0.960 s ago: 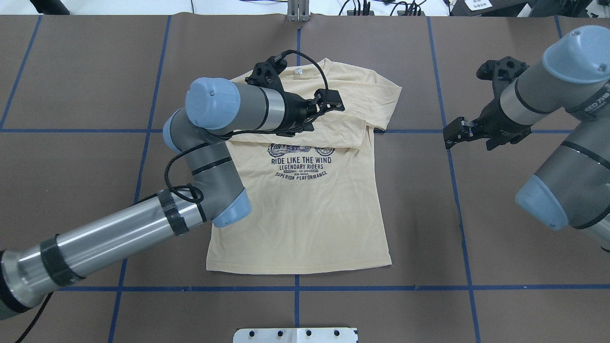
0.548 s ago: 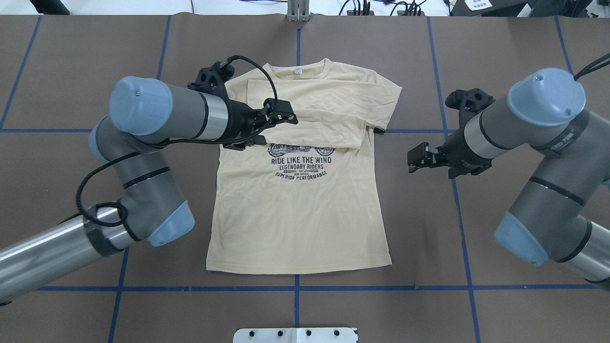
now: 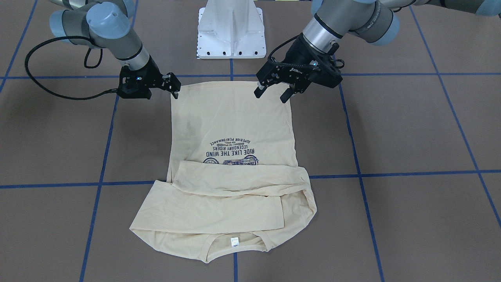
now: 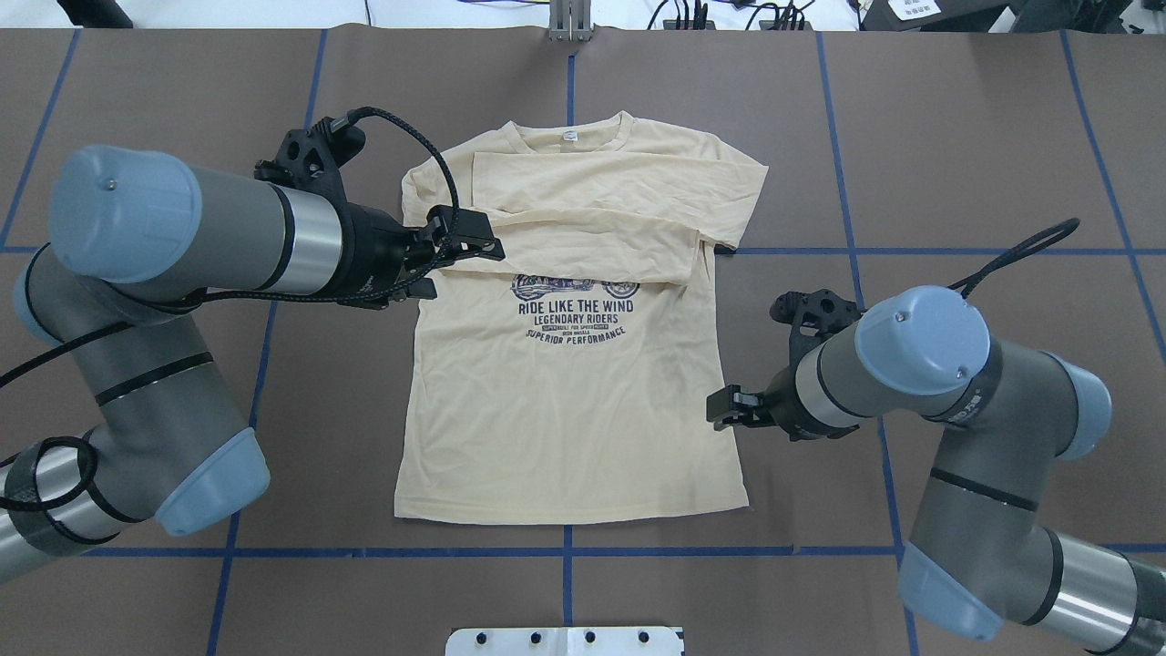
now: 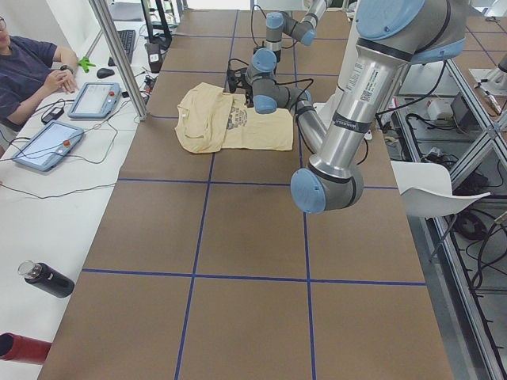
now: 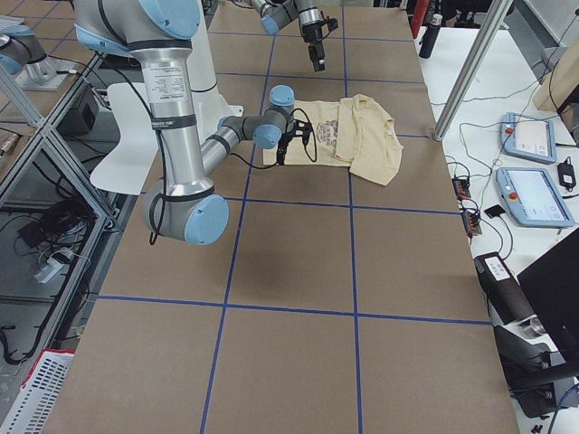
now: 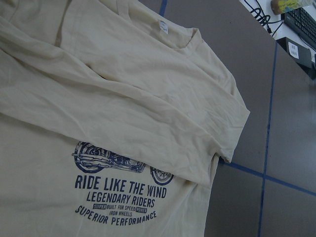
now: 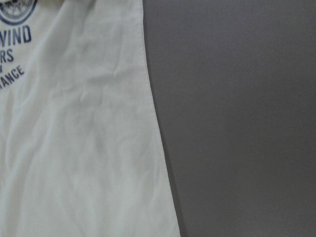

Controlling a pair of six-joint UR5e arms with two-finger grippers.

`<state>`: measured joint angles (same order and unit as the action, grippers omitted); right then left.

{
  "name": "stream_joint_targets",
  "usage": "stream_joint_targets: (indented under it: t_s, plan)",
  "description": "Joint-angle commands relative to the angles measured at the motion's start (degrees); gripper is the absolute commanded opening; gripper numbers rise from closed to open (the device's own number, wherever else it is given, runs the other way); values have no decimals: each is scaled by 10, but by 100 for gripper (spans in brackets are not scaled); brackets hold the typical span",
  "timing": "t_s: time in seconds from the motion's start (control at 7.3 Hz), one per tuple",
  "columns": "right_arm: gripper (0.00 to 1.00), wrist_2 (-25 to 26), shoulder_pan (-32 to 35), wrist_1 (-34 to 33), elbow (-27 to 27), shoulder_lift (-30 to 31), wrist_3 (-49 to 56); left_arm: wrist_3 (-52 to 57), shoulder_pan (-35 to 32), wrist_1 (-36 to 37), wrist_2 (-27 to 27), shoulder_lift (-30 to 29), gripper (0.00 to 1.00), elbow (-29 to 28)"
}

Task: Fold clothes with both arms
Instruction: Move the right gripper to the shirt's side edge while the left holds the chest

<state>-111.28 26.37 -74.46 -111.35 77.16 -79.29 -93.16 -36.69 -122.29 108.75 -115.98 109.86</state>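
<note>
Closest to the robot, just past the white base plate (image 4: 565, 640): brown counter (image 4: 137, 109) crossed by blue tape lines (image 4: 364, 551), and on it the straight hem of a pale cream shirt (image 4: 565, 428). Spread flat, print side up, collar pointing away from the robot.

Just beside the shirt's right side edge, a little up from the hem: right hand (image 4: 720, 410), raised over the cloth edge and bare counter. Empty, but cannot tell whether clenched or released, fingers too small and dark to read.

Farther along, mid-chest: navy motorcycle print (image 4: 574, 314) with "RIDE LIKE THE WIND" beneath.

Over the shirt's left side, level with the folded sleeves: left hand (image 3: 271, 94), fingers spread apart, released and empty, well clear of the cloth.

Beyond the print: both long sleeves folded across the chest, one sleeve (image 4: 592, 251) overlapping the top of the motorcycle, the other sleeve (image 4: 629, 187) lying just beyond it, nearer the collar.

Farthest out: round neckline with a small white neck label (image 4: 570, 136).
</note>
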Motion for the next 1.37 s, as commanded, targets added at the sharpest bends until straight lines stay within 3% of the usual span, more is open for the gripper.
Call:
stream_joint_targets:
  t_s: [0.0, 0.55, 0.82, 0.96, 1.23]
  plan:
    - [99, 5, -45, -2, 10, -5, -3, 1, 0, 3, -1, 3, 100, 10]
    - [92, -1, -59, -9, 25, -4, -3, 1, 0, 4, -1, 3, 100, 13]
    - [81, -2, -60, -9, 32, -5, -3, 1, 0, 3, -1, 3, 100, 13]
    - [69, -1, -61, -9, 35, -5, -3, 1, 0, 3, -1, 3, 100, 13]
    - [58, -6, -61, -9, 34, -6, -6, 1, -3, 3, -1, 3, 100, 13]
